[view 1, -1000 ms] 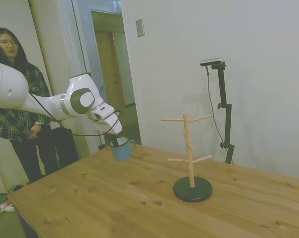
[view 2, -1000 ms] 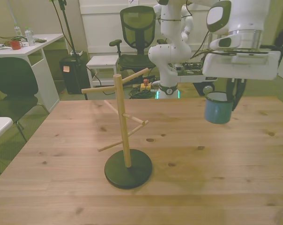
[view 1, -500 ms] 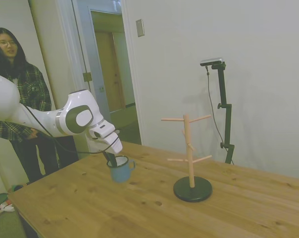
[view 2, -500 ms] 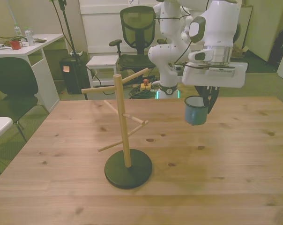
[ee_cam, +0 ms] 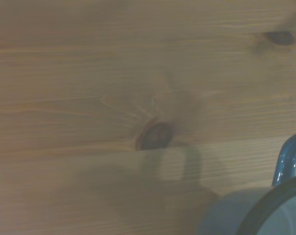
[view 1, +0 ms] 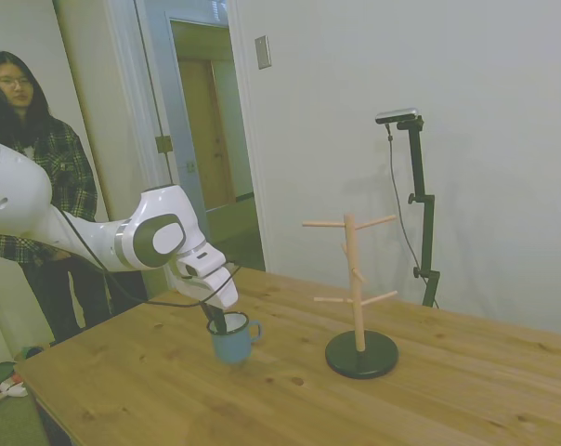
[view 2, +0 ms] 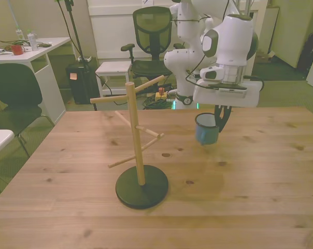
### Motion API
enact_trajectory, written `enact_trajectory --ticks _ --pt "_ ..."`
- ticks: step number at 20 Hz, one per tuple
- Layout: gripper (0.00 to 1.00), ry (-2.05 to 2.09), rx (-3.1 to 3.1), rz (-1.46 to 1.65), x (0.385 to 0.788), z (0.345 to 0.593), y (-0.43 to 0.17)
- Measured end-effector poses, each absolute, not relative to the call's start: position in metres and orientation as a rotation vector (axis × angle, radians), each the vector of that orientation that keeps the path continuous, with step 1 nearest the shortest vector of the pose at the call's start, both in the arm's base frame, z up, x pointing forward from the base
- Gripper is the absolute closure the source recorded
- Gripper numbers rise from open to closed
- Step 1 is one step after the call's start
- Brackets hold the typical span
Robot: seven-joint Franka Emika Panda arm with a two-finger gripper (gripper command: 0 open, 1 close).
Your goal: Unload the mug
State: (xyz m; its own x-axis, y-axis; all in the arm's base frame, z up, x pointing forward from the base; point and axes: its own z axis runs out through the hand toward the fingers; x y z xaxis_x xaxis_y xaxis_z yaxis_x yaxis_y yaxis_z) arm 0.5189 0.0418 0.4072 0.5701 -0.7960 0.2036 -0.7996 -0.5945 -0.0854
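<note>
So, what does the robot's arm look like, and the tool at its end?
The arm is white, made of rounded, smooth segments, with a grey oval patch on the joint near the wrist. A thin black cable hangs in a loop below it. In the front view, a flat, wide white block sits above the tool, with a small dark strip on its face. The fingers are dark and slim.

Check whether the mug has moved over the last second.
Yes. In the side view the mug, held by the end effector, came down and nearer the peg stand.

Office/lab rm: mesh desk chair (view 2: 152,32), white desk (view 2: 27,54), 2nd robot arm (view 2: 188,52) behind wooden table (view 2: 250,197).
</note>
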Motion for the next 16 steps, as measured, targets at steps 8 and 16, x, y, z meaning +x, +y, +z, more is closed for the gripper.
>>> enact_trajectory --ticks 8,16 --pt "1.0 -1.423 2.702 0.364 0.521 0.383 0.029" --pt "1.0 -1.437 2.679 0.371 0.52 0.378 0.028"
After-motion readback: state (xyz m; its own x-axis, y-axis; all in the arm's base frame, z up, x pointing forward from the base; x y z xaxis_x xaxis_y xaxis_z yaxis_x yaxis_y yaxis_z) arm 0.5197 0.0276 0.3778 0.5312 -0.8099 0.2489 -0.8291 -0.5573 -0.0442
